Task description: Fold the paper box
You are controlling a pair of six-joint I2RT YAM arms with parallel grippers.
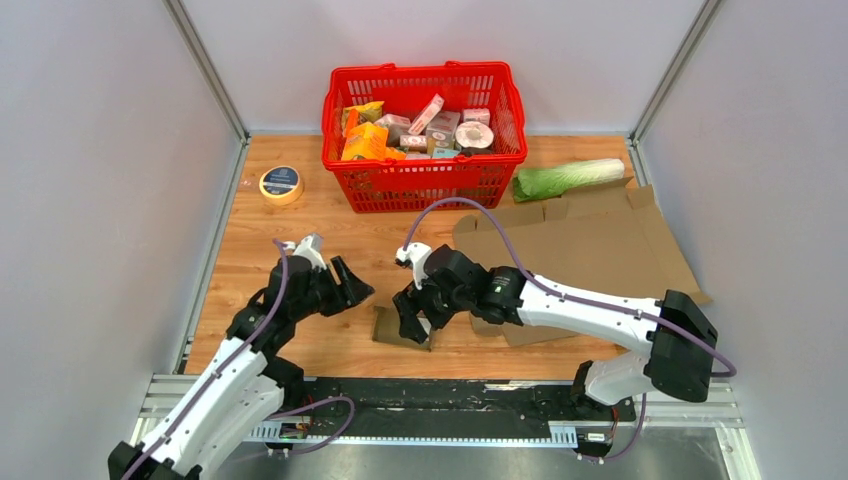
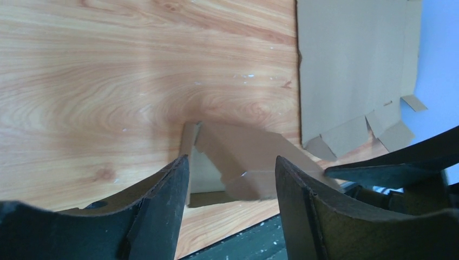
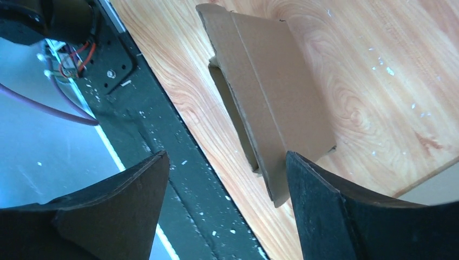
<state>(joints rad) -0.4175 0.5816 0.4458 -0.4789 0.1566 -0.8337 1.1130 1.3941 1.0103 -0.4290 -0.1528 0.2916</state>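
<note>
Briefly, entry by entry, as I found things.

Item one, the paper box (image 3: 270,103): small, brown, partly folded. It lay on the desk (image 1: 300,230) at its near edge, close to the black base rail (image 1: 430,400), between my two end effectors. One panel stood at a slant and the hollow side faced the rail.

Item two, my left end effector (image 2: 231,162): fingers partly open with nothing between them. The box sat just beyond the tips.

Item three, my right end effector (image 3: 226,157): spread wide, gripping nothing. It hung over the box with one finger near a corner. I could not tell whether it touched.

Item four, the flat cardboard sheet (image 1: 590,245): unfolded, off to the right, well apart from the work.

Handling note, my own judgement: the box looked light and liable to slide toward the rail. I thought it best to steady one wall with one end effector and press the slanted panel along its crease with the other — slowly and squarely, so the card bent at the score and did not buckle.
</note>
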